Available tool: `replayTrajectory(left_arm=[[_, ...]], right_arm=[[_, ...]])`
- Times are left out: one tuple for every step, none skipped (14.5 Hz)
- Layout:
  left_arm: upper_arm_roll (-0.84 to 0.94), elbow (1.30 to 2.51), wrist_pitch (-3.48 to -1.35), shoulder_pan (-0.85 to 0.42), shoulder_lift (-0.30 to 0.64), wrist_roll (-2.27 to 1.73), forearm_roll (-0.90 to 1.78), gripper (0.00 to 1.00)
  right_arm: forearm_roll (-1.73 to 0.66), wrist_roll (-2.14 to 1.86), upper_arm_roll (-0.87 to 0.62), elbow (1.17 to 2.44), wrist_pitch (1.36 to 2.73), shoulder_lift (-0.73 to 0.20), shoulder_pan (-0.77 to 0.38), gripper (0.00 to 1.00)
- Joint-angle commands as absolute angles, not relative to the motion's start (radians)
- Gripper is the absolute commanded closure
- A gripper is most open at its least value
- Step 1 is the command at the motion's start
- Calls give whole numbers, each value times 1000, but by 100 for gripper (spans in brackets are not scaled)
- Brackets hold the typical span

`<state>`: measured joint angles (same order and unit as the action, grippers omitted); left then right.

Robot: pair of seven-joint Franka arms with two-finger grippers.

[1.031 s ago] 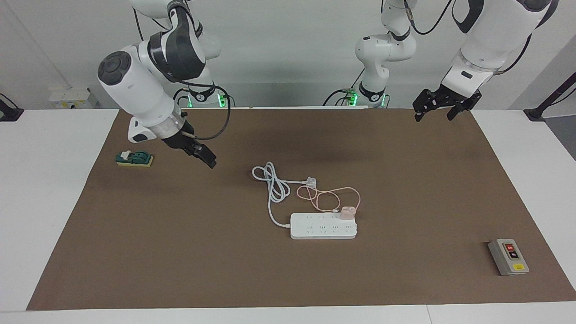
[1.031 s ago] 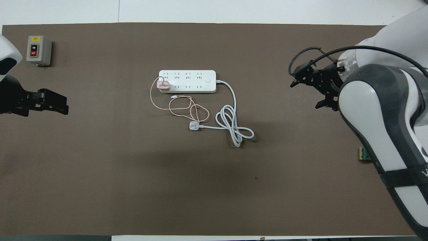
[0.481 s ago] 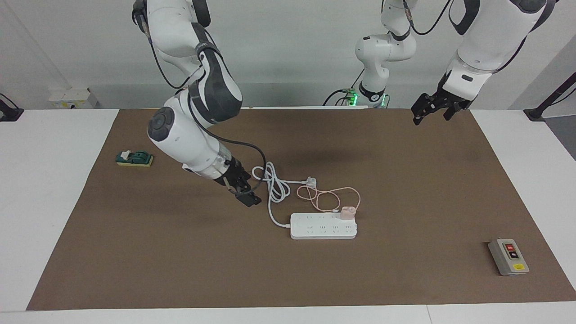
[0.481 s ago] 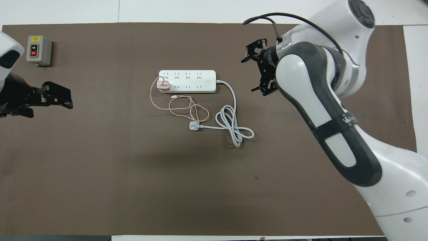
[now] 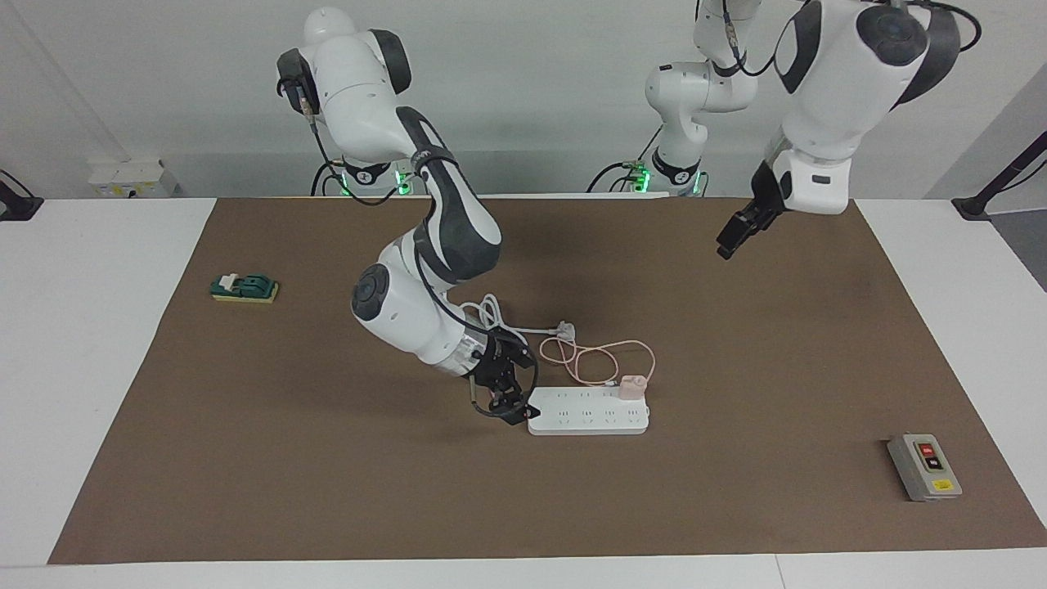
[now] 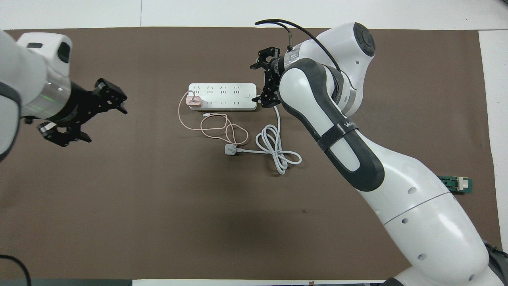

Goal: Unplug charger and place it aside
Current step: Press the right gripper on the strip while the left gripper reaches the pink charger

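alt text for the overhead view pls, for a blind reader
The pink charger sits plugged into the white power strip on a brown mat. The right pincer, open, is at the strip's cord end; the left pincer, open, moves apart over the mat.

**White table with a brown mat**

The white table point(image 5: 98, 343) carries a large brown mat point(image 5: 327, 491). On the mat lie a white power strip point(image 5: 587, 419) with its coiled white cord point(image 6: 274, 147), the charger point(image 5: 631, 386) plugged in it, a grey switch box point(image 5: 923, 466) and a green switch point(image 5: 244, 288).
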<state>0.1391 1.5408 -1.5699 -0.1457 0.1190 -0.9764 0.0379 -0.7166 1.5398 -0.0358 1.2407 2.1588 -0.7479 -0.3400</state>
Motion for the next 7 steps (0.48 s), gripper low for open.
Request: replayTrajectory(left_arm=[[118,1369,-1569,-222,311,-1283,38,0],[115,1305,-1580,-238,375,-1421,38,0],[115,1254,-1588,-241,421,-1528,40,0],[114,1221,-1588,-255,464,-1605,38,0],[97,1197,-1588,-288,507,-1670,28,0],[54,1162,-1598,-334,550,-1737,19,0],[5,1122,-1617,-389,595,-1802,23,0]], right_arm=[[-755,1604,-55,1067,2146,-892,-341,0],[-753,1608,-76,1031,2145,-926,-341,0],[-755,1606,-83,1019,2134,-945,-339,0],[-755,1602,-93,1009,2113,-968,-333,0],[-750,1597,-97,988,2091,-979,-333,0],[-746,1579,-97,983,2082,-982,-339,0],[-747,1560,-97,982,2079,-986,-337,0]])
